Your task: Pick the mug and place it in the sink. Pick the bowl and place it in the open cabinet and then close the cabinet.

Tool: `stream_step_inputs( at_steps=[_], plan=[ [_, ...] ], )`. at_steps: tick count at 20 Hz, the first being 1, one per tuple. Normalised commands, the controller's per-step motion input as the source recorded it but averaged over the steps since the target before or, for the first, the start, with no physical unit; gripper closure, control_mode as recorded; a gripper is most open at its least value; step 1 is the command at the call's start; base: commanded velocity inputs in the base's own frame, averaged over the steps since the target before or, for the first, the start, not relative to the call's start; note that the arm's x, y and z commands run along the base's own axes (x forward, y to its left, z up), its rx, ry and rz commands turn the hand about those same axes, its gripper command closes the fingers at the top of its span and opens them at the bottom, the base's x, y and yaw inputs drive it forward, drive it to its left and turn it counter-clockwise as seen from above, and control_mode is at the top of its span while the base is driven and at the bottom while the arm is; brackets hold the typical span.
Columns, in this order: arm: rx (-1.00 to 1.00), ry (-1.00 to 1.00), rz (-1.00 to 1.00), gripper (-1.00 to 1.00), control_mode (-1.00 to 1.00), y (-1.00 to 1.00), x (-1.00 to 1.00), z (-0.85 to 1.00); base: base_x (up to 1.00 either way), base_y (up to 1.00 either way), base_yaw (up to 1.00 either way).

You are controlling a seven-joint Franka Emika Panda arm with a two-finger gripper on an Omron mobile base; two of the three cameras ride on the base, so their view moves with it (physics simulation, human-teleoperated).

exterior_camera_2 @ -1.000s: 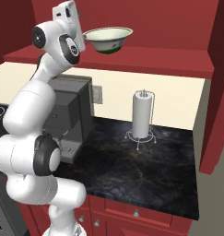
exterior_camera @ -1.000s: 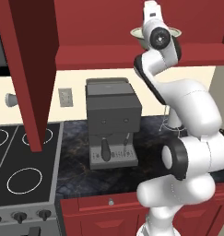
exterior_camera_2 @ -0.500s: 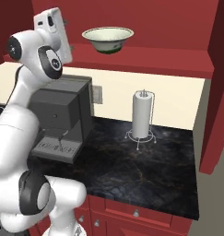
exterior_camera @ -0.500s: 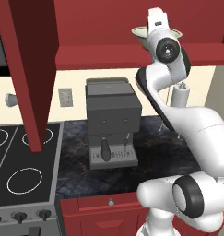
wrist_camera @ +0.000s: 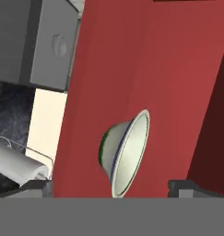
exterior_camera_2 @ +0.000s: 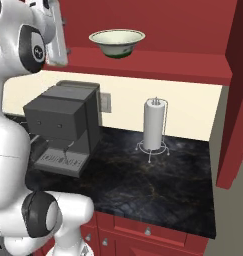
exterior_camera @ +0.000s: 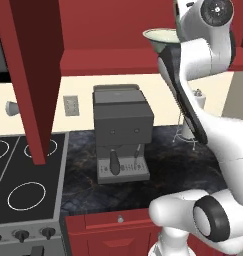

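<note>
Bowl (exterior_camera_2: 116, 42) upright on cabinet (exterior_camera_2: 158, 65) shelf, empty; tool (wrist_camera: 109, 188) spread, holding nothing.

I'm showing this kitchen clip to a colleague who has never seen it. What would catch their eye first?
Probably the cream-white bowl, sitting upright on the shelf of the open red cabinet, with nothing touching it. Next, the big white arm rising at the left of the right base view, its gripper open with the bowl ahead of it. Below, a dark grey coffee machine and a paper towel roll stand on the black counter.
</note>
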Motion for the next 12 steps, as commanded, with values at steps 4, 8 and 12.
stream_step_inputs(
  at_steps=[4,8,12],
  plan=[
    [0.01,0.7,-0.08,-1.0,-1.0,0.0,-0.82,-0.11,0.0,0.0,0.0],
    [0.0,0.66,-0.03,-1.0,-1.0,-0.2,-0.97,-0.85,0.0,0.0,0.0],
    [0.0,0.61,0.0,-1.0,-1.0,-0.38,-1.0,-1.0,0.0,0.0,0.0]
  ],
)
